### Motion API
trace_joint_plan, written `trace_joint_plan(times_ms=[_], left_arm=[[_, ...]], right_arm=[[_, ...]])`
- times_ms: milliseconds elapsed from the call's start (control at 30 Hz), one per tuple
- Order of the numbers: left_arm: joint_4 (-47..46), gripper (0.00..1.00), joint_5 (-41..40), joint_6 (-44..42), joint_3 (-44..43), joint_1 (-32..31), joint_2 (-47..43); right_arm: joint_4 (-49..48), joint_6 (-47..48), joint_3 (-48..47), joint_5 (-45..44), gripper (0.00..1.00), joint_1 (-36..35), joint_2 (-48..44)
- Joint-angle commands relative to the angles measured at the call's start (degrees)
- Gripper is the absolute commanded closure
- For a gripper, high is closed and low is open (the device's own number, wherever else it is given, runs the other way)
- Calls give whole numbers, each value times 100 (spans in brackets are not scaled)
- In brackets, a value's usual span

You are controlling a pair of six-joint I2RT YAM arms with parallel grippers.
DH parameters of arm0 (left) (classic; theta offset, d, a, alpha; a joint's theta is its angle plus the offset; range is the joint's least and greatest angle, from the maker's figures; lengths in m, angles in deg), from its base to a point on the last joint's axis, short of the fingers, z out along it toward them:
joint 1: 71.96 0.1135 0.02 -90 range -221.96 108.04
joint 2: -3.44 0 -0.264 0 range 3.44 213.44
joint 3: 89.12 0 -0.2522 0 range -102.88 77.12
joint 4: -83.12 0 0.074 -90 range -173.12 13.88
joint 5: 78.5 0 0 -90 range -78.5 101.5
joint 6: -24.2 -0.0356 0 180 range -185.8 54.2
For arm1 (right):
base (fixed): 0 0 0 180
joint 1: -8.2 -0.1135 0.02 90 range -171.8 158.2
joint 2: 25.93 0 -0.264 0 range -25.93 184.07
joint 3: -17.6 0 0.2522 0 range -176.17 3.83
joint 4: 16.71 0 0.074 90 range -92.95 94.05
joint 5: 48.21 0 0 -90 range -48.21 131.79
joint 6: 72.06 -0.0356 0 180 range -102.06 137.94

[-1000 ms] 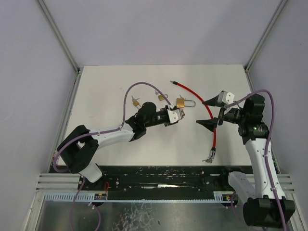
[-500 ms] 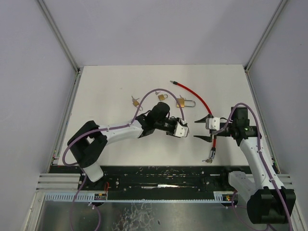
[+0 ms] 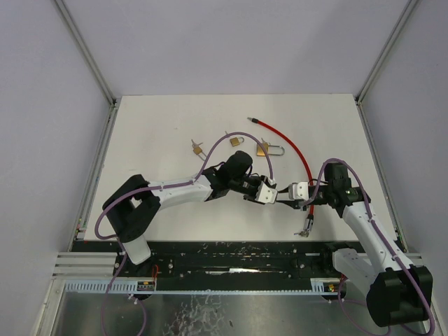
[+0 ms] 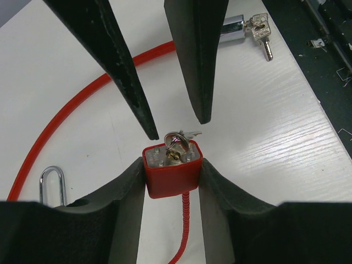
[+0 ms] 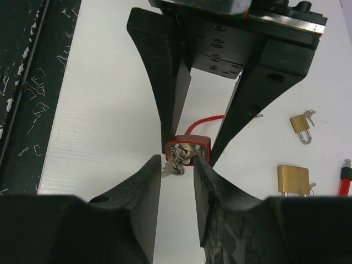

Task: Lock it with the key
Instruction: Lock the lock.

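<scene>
A small red lock (image 4: 172,170) is clamped between the fingers of my left gripper (image 4: 172,165), which is shut on its sides. Its keyhole face points toward the right arm. A silver key (image 4: 179,140) with a ring sticks out of that face. My right gripper (image 5: 177,160) faces the lock (image 5: 188,148) head on. Its jaws stand apart on either side of the key (image 5: 175,168), and no firm pinch shows. In the top view the left gripper (image 3: 268,192) and the right gripper (image 3: 284,195) meet nose to nose at the table's front middle.
A thick red cable (image 3: 306,168) curves from the table's back to a chrome end with keys (image 3: 303,229) near the front edge. Three brass padlocks (image 3: 264,148) (image 3: 237,141) lie behind the grippers. A black rail runs along the front.
The left gripper carried the lock forward and to the right. The right arm swung in from the right, and its wide-open jaws narrowed around the key.
</scene>
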Motion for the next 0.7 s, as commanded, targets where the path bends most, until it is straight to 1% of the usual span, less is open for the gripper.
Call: trace_joint_plan(times_ms=[0, 233, 467, 667], left_arm=[[-163, 100, 136, 22, -22, -2, -122], [-145, 100, 147, 27, -28, -16, -113], [-126, 100, 146, 28, -31, -20, -113], [-102, 100, 154, 26, -31, -29, -126]], right_arm=[[-274, -43, 43, 50, 64, -86, -71], [-503, -251, 134, -9, 67, -203, 31], [-613, -416, 143, -34, 73, -236, 43], [-640, -474, 143, -46, 86, -254, 53]])
